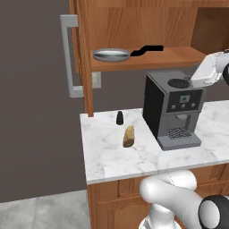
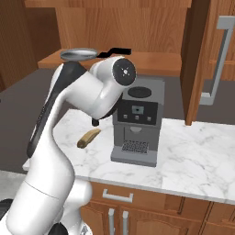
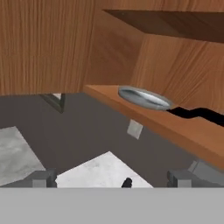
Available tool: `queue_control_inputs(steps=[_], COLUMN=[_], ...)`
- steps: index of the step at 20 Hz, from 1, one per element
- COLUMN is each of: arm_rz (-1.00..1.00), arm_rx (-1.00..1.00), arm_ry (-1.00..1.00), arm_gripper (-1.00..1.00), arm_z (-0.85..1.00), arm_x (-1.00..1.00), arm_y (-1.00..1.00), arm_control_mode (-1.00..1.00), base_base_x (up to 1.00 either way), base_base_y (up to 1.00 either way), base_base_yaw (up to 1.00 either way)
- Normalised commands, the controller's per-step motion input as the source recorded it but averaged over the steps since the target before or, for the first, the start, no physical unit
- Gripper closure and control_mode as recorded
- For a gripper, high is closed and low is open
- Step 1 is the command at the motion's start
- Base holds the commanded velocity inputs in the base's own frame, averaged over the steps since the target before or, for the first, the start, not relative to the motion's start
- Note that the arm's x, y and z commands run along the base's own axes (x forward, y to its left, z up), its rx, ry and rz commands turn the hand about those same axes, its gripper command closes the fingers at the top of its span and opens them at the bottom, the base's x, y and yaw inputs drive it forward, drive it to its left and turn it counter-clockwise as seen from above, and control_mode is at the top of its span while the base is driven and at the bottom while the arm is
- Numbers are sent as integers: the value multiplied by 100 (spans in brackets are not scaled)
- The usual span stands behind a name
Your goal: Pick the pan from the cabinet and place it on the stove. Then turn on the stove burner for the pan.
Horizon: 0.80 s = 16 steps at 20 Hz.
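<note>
The pan [image 1: 111, 54] lies flat on the lower shelf of the open cabinet [image 1: 179, 58], its black handle [image 1: 147, 50] pointing right. From the right base view the pan [image 2: 79, 54] sits at the shelf's left end, behind my arm. In the hand view the pan [image 3: 144, 97] rests on the shelf edge up ahead, handle [image 3: 197, 113] trailing right. My gripper [image 3: 111, 179] is open and empty, well short of the pan and about level with the shelf. The stove is out of view.
A black coffee machine [image 1: 172, 109] stands on the marble counter [image 1: 112, 156] under the shelf. A bread roll [image 1: 129, 136] and a small black shaker [image 1: 120, 117] lie to its left. The open cabinet door [image 1: 85, 53] with its grey bar handle [image 1: 69, 56] juts out at the left.
</note>
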Motion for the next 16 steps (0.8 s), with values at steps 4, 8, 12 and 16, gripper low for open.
queue_control_inputs(steps=[4, 8, 12, 16], arm_rz=[0, 0, 0, 0], arm_rx=[-2, -1, -2, -3], arm_ry=[-11, -12, -13, -13], arm_gripper=[-100, -100, -100, -100], arm_z=[8, 17, 27, 19], arm_x=[70, 57, 44, 42], arm_y=[-12, -14, -14, -8], arm_control_mode=[-100, -100, -100, -100], base_base_x=[0, 0, 0, 0], base_base_y=[0, 0, 0, 0], base_base_yaw=[0, 0, 0, 0])
